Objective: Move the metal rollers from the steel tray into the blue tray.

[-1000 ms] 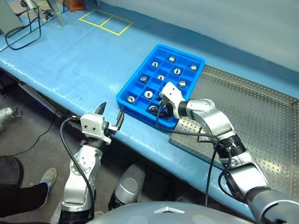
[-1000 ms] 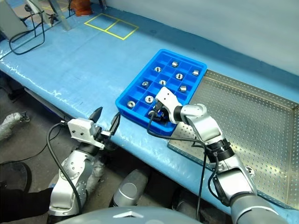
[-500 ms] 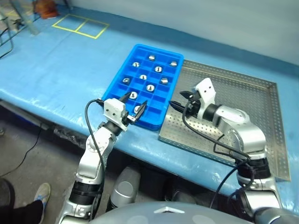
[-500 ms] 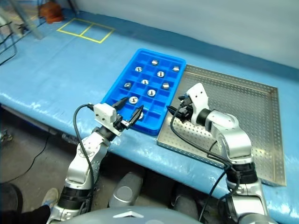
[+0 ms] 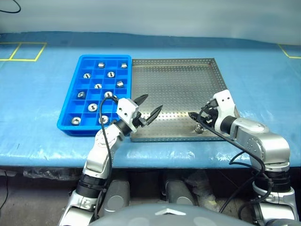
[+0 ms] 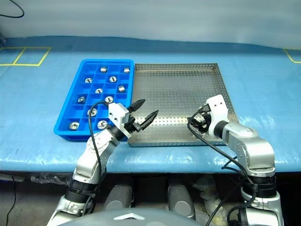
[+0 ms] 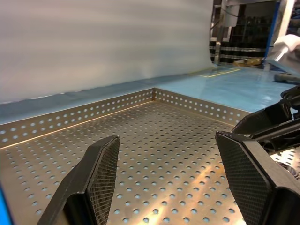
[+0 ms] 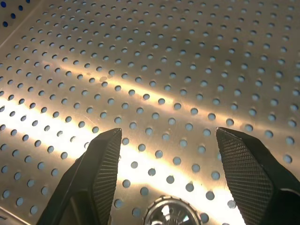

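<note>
Both arms reach over the steel tray (image 5: 174,84), jaws open, holding nothing

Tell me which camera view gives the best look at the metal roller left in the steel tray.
The right wrist view: the metal roller lies close up between the open right pincer's fingers on the steel tray. The left eye view shows it as a small shape under that pincer; in the right eye view the pincer mostly hides it.

Silver-grey arms, black joint bands, loose black cables along each. White wrist housings. Left tool (image 5: 147,109) and right tool (image 8: 171,154): black textured fingers.
</note>
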`<state>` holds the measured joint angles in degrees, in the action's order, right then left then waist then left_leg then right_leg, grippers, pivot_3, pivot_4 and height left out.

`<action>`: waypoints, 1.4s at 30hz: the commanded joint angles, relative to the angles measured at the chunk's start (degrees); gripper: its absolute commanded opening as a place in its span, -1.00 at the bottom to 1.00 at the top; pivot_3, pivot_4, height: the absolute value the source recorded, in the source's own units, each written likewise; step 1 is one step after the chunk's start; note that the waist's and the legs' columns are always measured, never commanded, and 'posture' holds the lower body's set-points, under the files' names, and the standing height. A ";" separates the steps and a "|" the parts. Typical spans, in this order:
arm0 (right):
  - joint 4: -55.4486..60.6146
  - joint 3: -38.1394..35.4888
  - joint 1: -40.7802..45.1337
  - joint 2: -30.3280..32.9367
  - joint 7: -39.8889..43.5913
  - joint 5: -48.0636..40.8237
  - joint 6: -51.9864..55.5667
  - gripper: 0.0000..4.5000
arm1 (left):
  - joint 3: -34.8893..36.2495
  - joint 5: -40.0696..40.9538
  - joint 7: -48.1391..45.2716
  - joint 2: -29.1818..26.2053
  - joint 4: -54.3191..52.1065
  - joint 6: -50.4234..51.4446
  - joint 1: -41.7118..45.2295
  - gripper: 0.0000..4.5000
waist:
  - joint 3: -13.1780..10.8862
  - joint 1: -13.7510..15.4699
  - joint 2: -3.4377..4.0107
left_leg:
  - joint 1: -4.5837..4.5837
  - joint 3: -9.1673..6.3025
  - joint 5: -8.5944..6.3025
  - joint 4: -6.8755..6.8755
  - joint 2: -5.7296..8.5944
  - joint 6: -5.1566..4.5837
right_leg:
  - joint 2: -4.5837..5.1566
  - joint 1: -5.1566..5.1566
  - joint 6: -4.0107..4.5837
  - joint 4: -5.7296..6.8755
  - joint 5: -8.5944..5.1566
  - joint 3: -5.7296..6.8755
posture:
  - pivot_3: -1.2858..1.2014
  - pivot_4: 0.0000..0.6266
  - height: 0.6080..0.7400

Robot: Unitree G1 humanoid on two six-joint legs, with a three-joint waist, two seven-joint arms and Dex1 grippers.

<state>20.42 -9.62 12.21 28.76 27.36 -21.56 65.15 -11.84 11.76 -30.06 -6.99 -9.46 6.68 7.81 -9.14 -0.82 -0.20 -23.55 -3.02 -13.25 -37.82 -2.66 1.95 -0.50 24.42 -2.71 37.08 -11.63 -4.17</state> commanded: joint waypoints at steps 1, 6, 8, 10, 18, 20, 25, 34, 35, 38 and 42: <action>-0.94 -1.57 1.91 -0.10 -0.02 -2.79 4.66 0.50 | 0.40 0.33 0.22 -0.12 -1.61 -1.35 -0.67 0.61 | 0.00 -0.14 0.00 | 0.00 0.00 0.00 0.00 0.01 -0.01 | 0.00 0.00 0.00 0.01 0.00 -0.01 | 0.10 -0.52 1.00; -4.97 3.60 1.99 3.51 -0.15 -0.66 5.14 0.50 | 1.06 0.88 0.92 0.14 -2.85 -1.22 -1.90 0.61 | 0.00 0.19 0.00 | -0.02 0.02 0.01 -0.01 0.07 -0.02 | 0.03 0.00 -0.05 -0.03 0.03 -0.07 | 0.12 -0.52 1.00; -6.28 4.24 2.33 4.07 1.03 -1.95 6.70 0.50 | 1.39 0.74 1.37 -0.01 -3.43 -1.15 -2.37 0.61 | 0.00 0.27 -0.01 | -0.03 0.02 0.01 -0.01 0.08 -0.02 | 0.04 -0.01 -0.07 -0.06 0.04 -0.08 | 0.13 -0.52 1.00; -6.97 6.03 2.58 5.87 2.59 -2.39 7.67 0.50 | 1.74 0.72 1.77 -0.13 -3.88 -1.12 -2.72 0.61 | 0.00 0.35 -0.02 | -0.02 0.02 0.01 -0.01 0.08 -0.02 | 0.04 -0.04 -0.10 -0.09 0.06 -0.09 | 0.14 -0.52 1.00; -8.50 11.02 5.18 14.54 9.31 -3.55 7.48 0.01 | 2.06 0.48 2.84 -0.39 -5.00 -1.02 -3.63 0.61 | 0.01 1.07 -0.05 | -0.01 0.01 0.01 0.00 0.09 -0.02 | 0.04 -0.08 -0.11 -0.15 0.06 -0.08 | 0.16 -0.52 1.00; -8.31 12.36 5.37 15.91 10.89 -4.01 7.58 -0.06 | 2.11 0.45 3.06 -0.37 -5.02 -1.16 -3.88 0.61 | 0.00 1.34 -0.06 | -0.02 -0.01 0.00 0.02 0.09 -0.03 | 0.04 -0.08 -0.10 -0.17 0.06 -0.08 | 0.16 -0.52 1.00; -8.83 13.55 6.34 15.43 11.19 -4.03 6.40 -0.23 | 2.04 0.19 3.61 -0.14 -5.19 -1.32 -4.26 0.61 | -0.01 1.70 -0.09 | -0.01 0.00 0.00 -0.01 0.08 -0.04 | 0.03 -0.07 -0.10 -0.17 0.06 -0.07 | 0.17 -0.52 1.00; -6.38 9.39 12.79 2.32 9.72 -5.51 -10.98 -0.23 | 4.01 0.86 5.72 -1.32 -10.71 -0.15 -7.14 0.61 | -0.06 2.17 -0.11 | -0.05 0.00 0.00 0.04 0.06 -0.04 | 0.00 0.01 -0.16 -0.14 0.09 -0.09 | 0.29 -0.52 1.00; -6.85 9.27 13.94 0.58 9.73 -5.69 -12.90 -0.23 | 3.88 0.01 6.09 -1.88 -11.59 -0.14 -7.96 0.61 | -0.06 2.65 -0.10 | -0.05 0.00 0.00 0.06 0.06 -0.04 | 0.00 0.02 -0.17 -0.15 0.10 -0.10 | 0.31 -0.52 1.00; -8.90 10.36 16.56 -2.88 9.65 -4.10 -19.01 -0.23 | 3.85 -0.77 7.34 -2.30 -13.67 0.04 -10.37 0.61 | -0.07 4.28 -0.11 | -0.04 -0.05 0.00 0.13 0.06 -0.04 | 0.00 0.02 -0.19 -0.16 0.11 -0.04 | 0.35 -0.52 1.00; -12.53 12.69 20.20 -5.55 11.62 -4.52 -20.21 -0.23 | 3.93 -1.65 9.57 -2.42 -16.02 0.06 -13.51 0.61 | -0.07 7.19 -0.12 | -0.08 -0.04 0.00 0.20 0.08 -0.04 | 0.03 0.06 -0.12 -0.19 0.07 -0.04 | 0.40 -0.52 1.00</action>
<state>7.88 2.48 30.80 23.39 37.48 -25.58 46.06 -8.22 11.04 -21.46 -9.28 -21.76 7.09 -5.31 -9.21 6.37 -0.32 -23.65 -3.07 -13.24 -37.62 -2.58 1.91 -0.47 24.49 -2.82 36.88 -11.56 -4.19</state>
